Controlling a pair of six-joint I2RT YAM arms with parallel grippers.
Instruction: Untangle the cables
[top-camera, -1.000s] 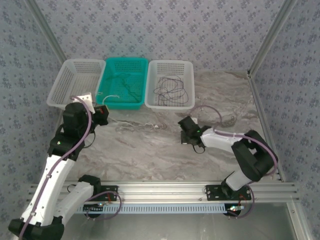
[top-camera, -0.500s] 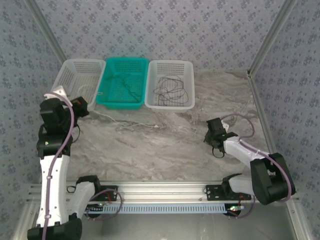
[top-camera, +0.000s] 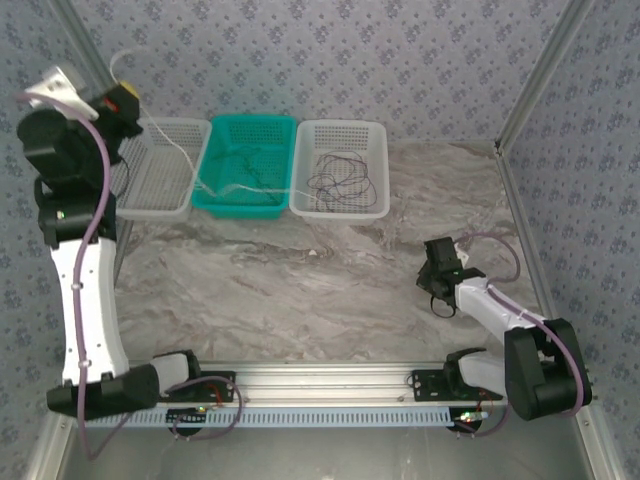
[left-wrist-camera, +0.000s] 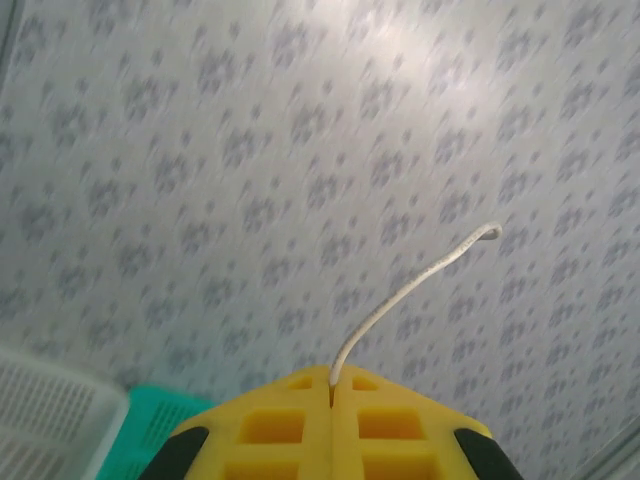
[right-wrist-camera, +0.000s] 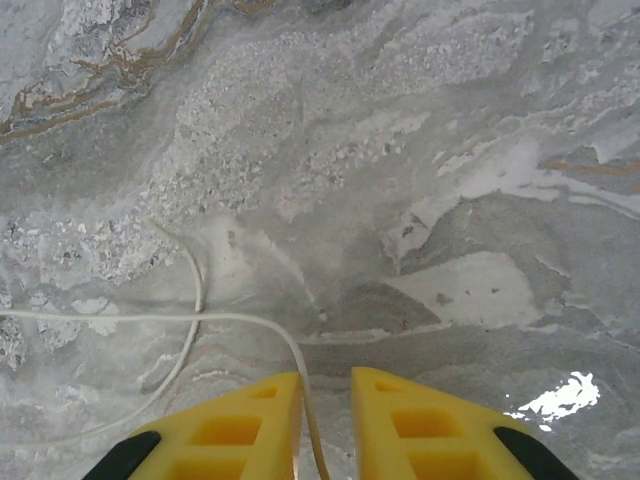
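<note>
My left gripper (left-wrist-camera: 330, 380) hangs high, well left of the teal basket (top-camera: 240, 210). I see its blocky yellow fingers (left-wrist-camera: 275, 425) pressed together on a thin white cable (left-wrist-camera: 400, 298), whose stub curves up and right past the tips while the rest slopes down and on across that basket to the white one right of it. My right gripper (right-wrist-camera: 325, 380) sits low over the marbled table (right-wrist-camera: 450, 200), well right of the teal basket, fingers slightly spread with a white strand (right-wrist-camera: 150, 317) in the gap, running away, then bending left. Looped dark cables (top-camera: 340, 178) lie in the white mesh basket (top-camera: 340, 213) just right of the teal one.

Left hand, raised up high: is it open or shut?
Shut. The left hand has its yellow fingers pressed together, pinching a thin white cable whose free end sticks out above them.
</note>
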